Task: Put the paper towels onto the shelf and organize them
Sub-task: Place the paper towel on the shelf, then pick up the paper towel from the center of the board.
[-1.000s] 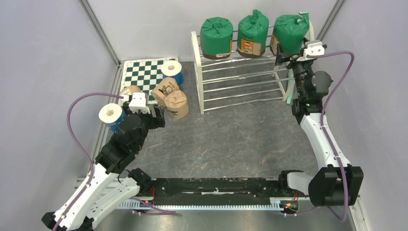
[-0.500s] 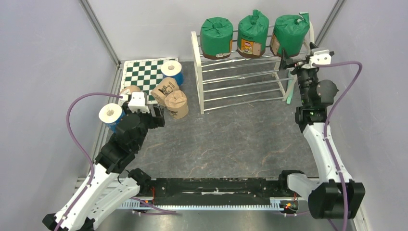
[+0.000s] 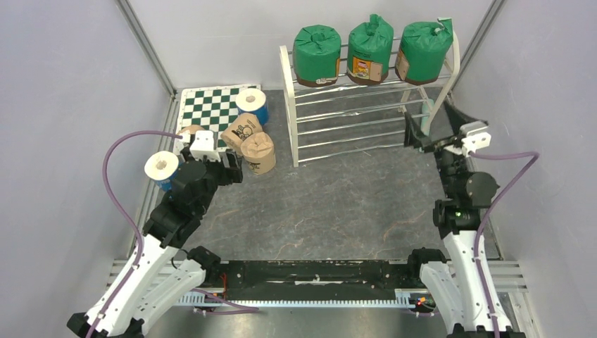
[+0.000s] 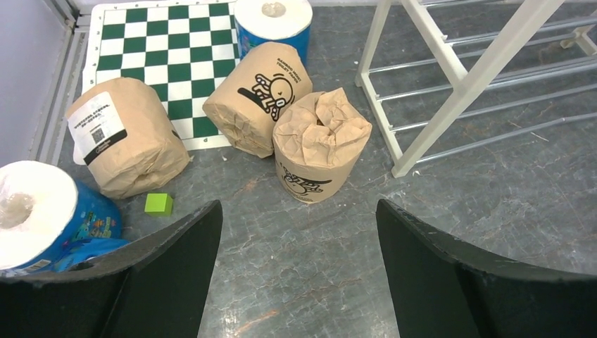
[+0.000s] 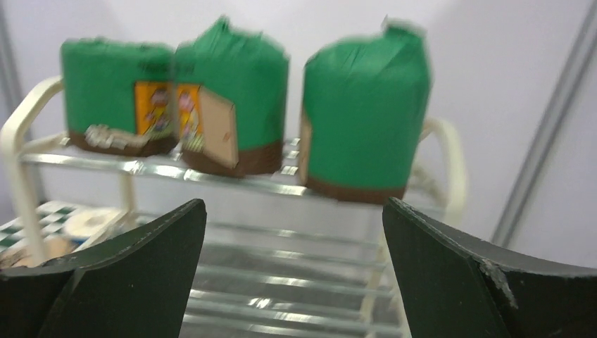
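Green rolls (image 3: 366, 49) are lined up along the shelf (image 3: 290, 105) top tier, so sorting by colour seems intended. Tan rolls (image 3: 258, 151) and blue-wrapped ones (image 3: 251, 104) are heaped left of the shelf, faced by the left gripper (image 4: 297, 208), spread wide and empty; the right gripper (image 3: 435, 130) is held agape, empty, before the shelf's right end

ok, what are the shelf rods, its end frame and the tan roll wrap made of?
Shelf rods: likely chromed metal, thin, mirror glints. End frame: white, smooth; painted metal or plastic, unclear. Tan roll wrap: kraft-like paper, matte, crumpled folds on top.
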